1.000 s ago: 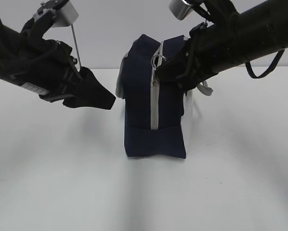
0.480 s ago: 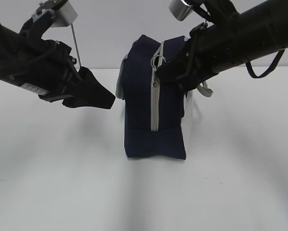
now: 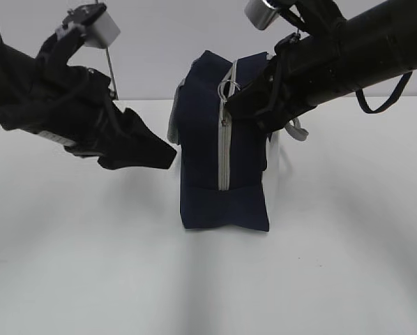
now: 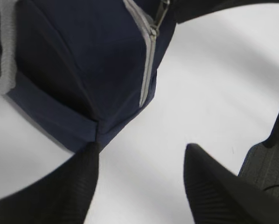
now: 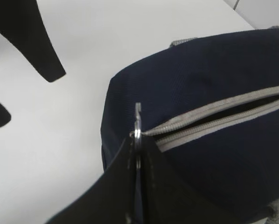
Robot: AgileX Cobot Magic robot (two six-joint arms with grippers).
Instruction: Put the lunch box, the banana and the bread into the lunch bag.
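The navy lunch bag [image 3: 201, 139] stands upright mid-table, end face toward the exterior camera, its grey zipper [image 3: 224, 150] running down that face. My right gripper [image 3: 229, 105] is shut on the zipper's ring pull [image 5: 137, 119] at the top of the bag [image 5: 214, 70], where a dark slit shows between the zipper tapes. My left gripper [image 4: 142, 148] is open just left of the bag [image 4: 83, 60]; one fingertip [image 4: 90, 151] is beside it at about mid-height, and only table lies between the fingers. The lunch box, the banana and the bread are out of view.
A grey strap handle [image 4: 6, 46] hangs on the bag's side; another loop [image 3: 297, 129] shows behind the right arm. A black cable [image 3: 383, 98] droops from the right arm. White table [image 3: 208, 279] surrounds the bag.
My left gripper has shifted right and slightly down, closer to the bag, and its jaws have spread wider. The right gripper and the bag have stayed put.
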